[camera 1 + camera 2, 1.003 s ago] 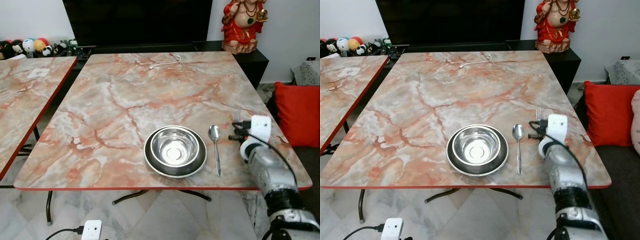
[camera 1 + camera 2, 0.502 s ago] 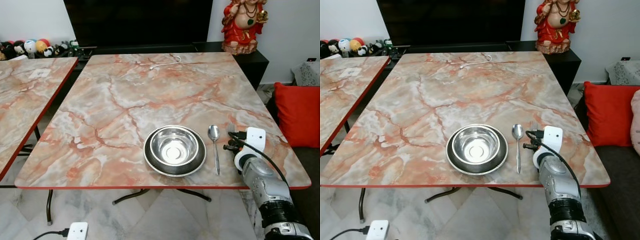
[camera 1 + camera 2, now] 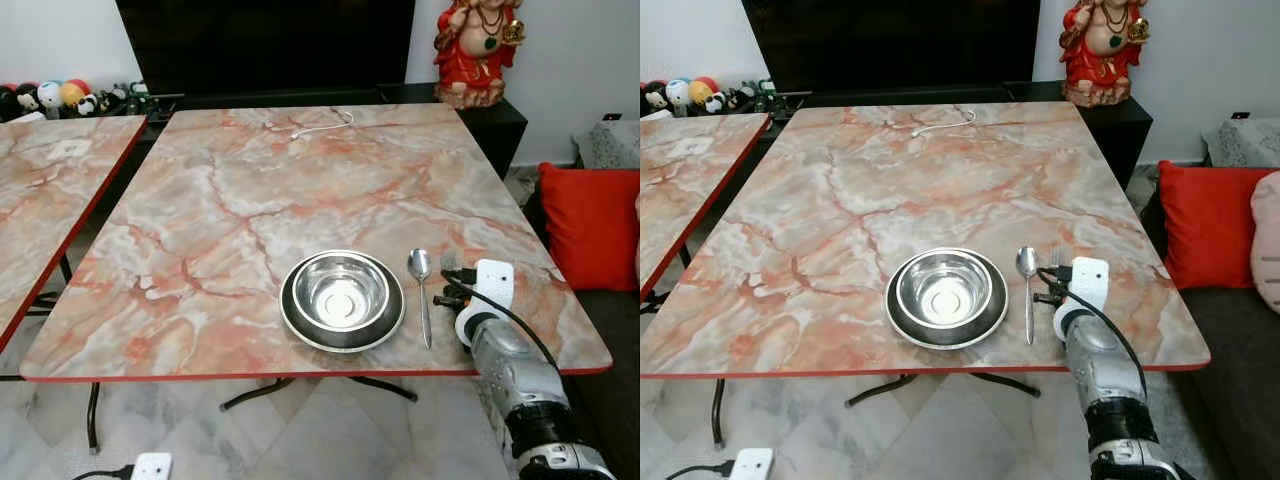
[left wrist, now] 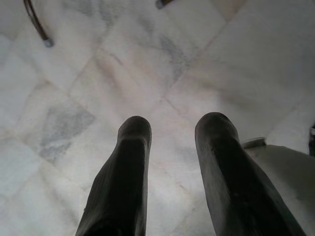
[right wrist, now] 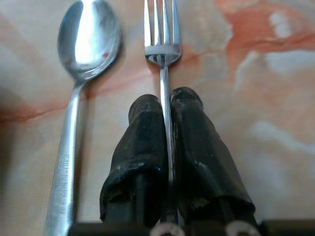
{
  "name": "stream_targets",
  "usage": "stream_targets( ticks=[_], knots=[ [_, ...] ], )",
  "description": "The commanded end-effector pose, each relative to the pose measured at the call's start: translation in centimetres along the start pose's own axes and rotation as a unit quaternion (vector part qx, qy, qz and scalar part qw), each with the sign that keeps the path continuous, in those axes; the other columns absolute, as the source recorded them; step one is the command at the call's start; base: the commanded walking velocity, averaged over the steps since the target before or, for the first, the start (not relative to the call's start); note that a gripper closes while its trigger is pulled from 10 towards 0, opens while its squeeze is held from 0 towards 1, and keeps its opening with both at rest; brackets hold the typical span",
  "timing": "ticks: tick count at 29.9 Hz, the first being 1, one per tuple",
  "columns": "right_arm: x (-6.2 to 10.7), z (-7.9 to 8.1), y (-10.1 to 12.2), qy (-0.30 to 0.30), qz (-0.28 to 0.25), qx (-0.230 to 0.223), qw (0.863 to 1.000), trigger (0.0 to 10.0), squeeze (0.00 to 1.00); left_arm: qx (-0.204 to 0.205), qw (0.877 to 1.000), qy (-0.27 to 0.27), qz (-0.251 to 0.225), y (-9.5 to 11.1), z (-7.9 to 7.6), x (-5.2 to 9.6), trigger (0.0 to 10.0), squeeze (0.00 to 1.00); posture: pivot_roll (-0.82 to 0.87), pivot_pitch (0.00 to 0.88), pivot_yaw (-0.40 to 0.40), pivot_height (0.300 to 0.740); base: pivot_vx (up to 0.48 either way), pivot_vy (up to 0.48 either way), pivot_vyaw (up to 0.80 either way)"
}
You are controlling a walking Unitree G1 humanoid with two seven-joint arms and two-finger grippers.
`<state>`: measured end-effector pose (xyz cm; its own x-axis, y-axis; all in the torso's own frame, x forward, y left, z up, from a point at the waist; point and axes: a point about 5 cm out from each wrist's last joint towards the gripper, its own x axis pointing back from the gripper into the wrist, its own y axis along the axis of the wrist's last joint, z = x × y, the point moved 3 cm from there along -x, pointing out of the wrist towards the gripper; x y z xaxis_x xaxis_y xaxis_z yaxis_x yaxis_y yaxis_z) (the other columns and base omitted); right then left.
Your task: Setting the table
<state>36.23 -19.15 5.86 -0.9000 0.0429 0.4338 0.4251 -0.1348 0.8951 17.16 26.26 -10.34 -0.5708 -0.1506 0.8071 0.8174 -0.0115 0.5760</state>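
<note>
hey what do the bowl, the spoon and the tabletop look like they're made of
Bowl: polished metal, likely stainless steel, with mirror-like glints. Spoon: the same shiny metal look, reflecting light in its scoop. Tabletop: smooth, glossy marble pattern in pink and grey with a red edge; real stone or printed laminate, I can't tell.

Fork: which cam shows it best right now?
Right wrist view. The fork lies close up beside the spoon, its handle pinched between the right gripper fingers. In the eye views the tines just peek past the gripper. The left wrist view looks at floor.
</note>
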Motion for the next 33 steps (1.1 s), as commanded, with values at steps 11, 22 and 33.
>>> stream_targets(
  ticks=[11,22,33],
  knots=[
    [-0.7,1.2,0.2,-0.011,-0.003,-0.002,1.0,10.0,0.0,-0.001,1.0,-0.019,0.006,-0.3,-3.6,-0.3,10.0,0.0,-0.08,0.003,0.042,0.74,0.0,0.0,0.0],
    [-0.7,0.2,0.7,-0.044,-0.015,-0.003,0.999,10.0,0.0,0.002,1.0,-0.005,0.002,0.3,-1.5,-0.3,10.0,0.0,-0.08,0.011,0.045,0.74,0.0,0.0,0.0],
    [-0.9,1.4,0.0,-0.025,-0.004,0.008,1.0,10.0,0.0,0.002,1.0,-0.01,-0.007,1.3,-2.5,-0.6,10.0,0.0,-0.08,0.013,0.047,0.74,0.0,0.0,0.0]
  ],
)
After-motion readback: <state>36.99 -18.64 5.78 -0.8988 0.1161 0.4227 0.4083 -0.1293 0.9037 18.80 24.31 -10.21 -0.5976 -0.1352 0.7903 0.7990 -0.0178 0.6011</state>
